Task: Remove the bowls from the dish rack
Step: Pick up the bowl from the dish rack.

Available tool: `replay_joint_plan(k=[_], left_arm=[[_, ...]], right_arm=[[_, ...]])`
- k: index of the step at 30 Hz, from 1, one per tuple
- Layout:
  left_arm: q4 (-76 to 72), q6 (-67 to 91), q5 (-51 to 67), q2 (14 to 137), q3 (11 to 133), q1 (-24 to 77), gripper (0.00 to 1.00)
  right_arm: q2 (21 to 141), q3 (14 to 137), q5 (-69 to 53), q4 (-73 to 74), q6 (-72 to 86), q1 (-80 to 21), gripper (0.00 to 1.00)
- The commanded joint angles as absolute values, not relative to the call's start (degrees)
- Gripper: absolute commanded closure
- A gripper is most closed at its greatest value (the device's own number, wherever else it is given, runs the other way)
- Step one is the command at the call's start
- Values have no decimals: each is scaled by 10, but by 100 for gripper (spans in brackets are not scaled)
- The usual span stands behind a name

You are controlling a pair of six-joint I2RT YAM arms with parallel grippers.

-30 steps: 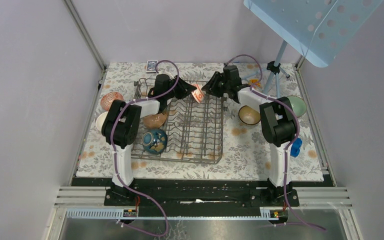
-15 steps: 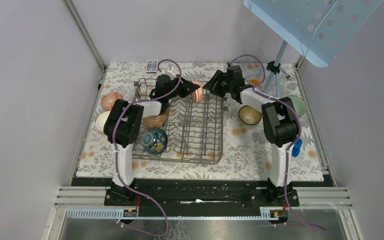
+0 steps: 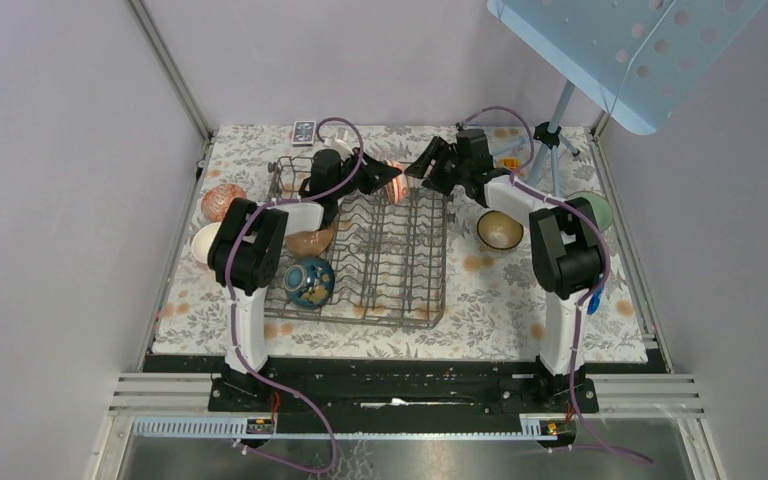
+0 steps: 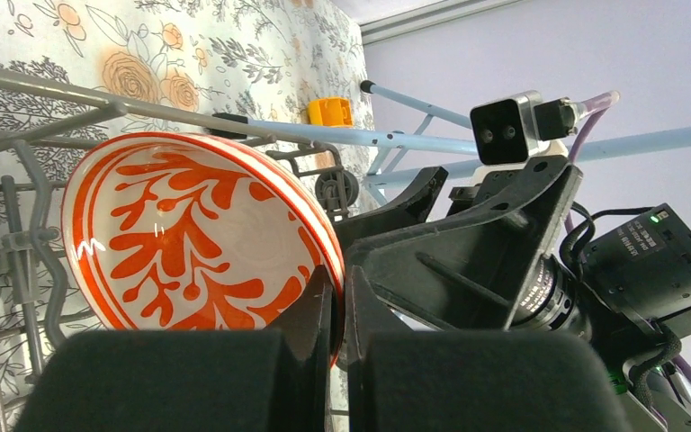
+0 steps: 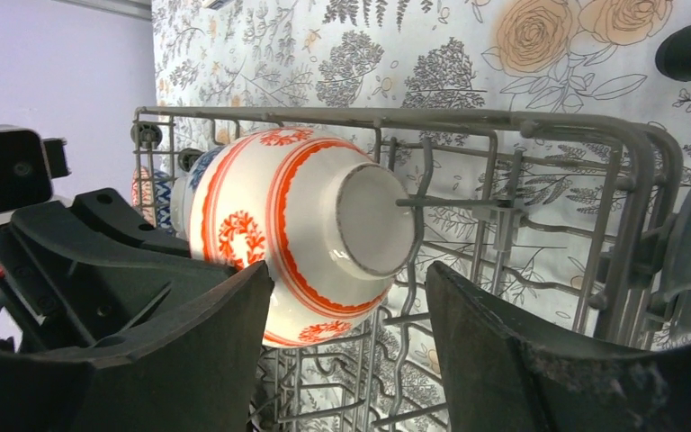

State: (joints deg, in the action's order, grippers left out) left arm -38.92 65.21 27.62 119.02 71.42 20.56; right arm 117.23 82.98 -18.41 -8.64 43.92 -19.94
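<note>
An orange-and-white patterned bowl [image 3: 394, 184] hangs on its side over the far edge of the grey wire dish rack [image 3: 438, 300]. My left gripper [image 3: 381, 181] is shut on its rim [image 4: 328, 261]; the inside of the bowl [image 4: 189, 234] faces the left wrist camera. My right gripper [image 3: 424, 170] is open just right of it, and the bowl's foot [image 5: 373, 220] points between the spread fingers [image 5: 216, 342]. A brown bowl [image 3: 310, 241] and a blue bowl [image 3: 309, 282] lie in the rack's left side.
Left of the rack sit a pink bowl [image 3: 222, 200] and a white bowl [image 3: 202, 241]. To the right are a dark gold-lined bowl [image 3: 499, 230], a green bowl [image 3: 597, 211] and a blue object [image 3: 592, 296]. A tripod [image 3: 554, 133] stands at the back right.
The left jaws have shut on the bowl's rim. The right jaws have spread wider and come off the bowl, and the right arm has risen slightly.
</note>
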Motion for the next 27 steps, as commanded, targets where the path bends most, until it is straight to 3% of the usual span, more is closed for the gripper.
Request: replay_joint_plan(k=[1, 20, 27], left_arm=[[-476, 669, 300, 1163, 717, 203, 100], [-435, 666, 306, 1002, 673, 196, 100], [-223, 529, 296, 844, 644, 209, 100]], right_arm=[[1115, 827, -203, -88, 438, -205, 27], [881, 715, -255, -98, 433, -209, 24], [749, 705, -280, 70, 335, -253, 25]])
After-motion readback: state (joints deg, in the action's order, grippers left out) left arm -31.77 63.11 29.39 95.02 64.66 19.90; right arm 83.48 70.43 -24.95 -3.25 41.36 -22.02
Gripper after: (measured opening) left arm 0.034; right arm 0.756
